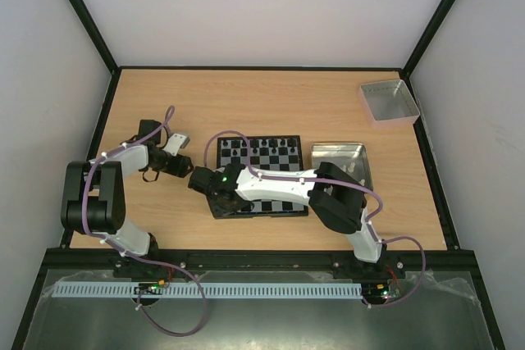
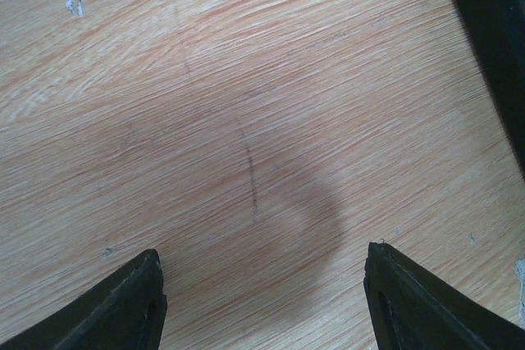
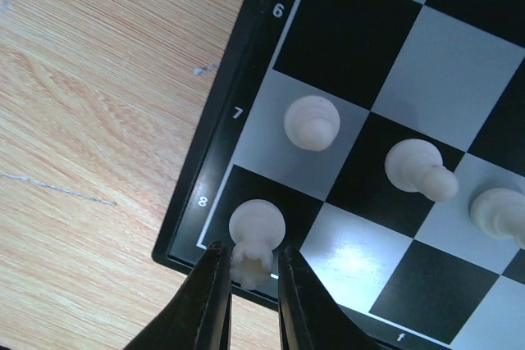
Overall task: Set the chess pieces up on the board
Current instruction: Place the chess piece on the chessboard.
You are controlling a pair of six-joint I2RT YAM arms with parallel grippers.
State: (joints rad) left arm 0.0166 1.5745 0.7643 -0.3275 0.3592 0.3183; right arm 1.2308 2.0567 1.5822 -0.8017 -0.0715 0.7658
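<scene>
While in right tool (image 3: 250, 253), piece (image 3: 257, 223) (white)

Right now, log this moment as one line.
right claw shut on white rook at chessboard corner | left claw open over table

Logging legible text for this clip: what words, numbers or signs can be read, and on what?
"6": board rim.
"7": same rim.
"8": same rim.
"f": adjoining rim.
Left wrist view: a cut-off digit, perhaps "2".
Top view: none legible.
</scene>
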